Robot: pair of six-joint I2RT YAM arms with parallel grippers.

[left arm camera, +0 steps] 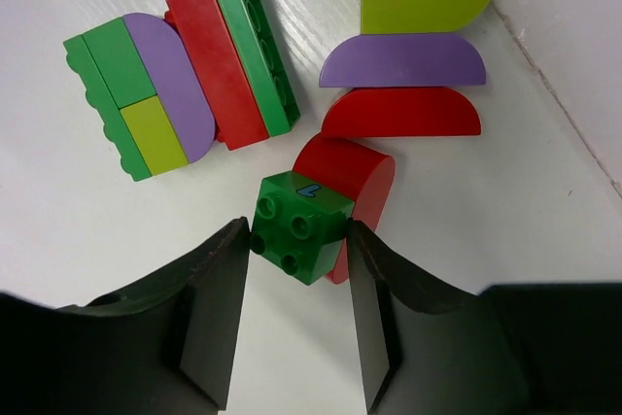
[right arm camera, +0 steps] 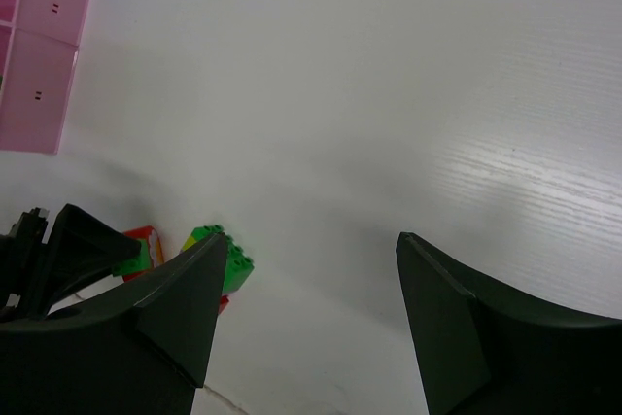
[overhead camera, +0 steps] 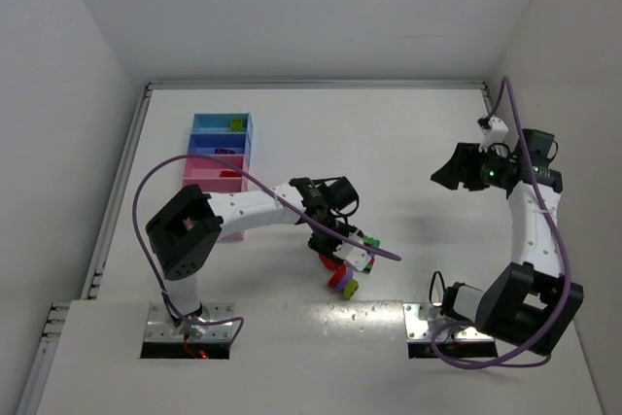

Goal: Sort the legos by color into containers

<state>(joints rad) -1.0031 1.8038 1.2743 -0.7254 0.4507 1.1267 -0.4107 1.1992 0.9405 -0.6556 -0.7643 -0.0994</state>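
While the left claw (overhead camera: 352,240) reaches down over the legos (overhead camera: 342,277) near the front middle of the surface (overhead camera: 389,143), the top view shows the containers (overhead camera: 222,155) side by side at the back left, their row running away from the arms, and the right claw (overhead camera: 442,174) raised far to the right. In the left wrist view the left claw (left arm camera: 297,232) pinches a green brick (left arm camera: 296,225) between its tips, studs facing the camera. A small blue mark (left arm camera: 309,190) on it is too small to read. The brick rests against a red rounded brick (left arm camera: 367,177). Beyond lies a curved stack (left arm camera: 406,60) of yellow-green, purple and red, long axis across the picture, studs pointing away. A layered block (left arm camera: 185,85) lies left of it on its side, studs facing left. In the right wrist view the right claw (right arm camera: 311,308) hangs released over bare surface, the pink containers at the upper left, their tiny marks unreadable.
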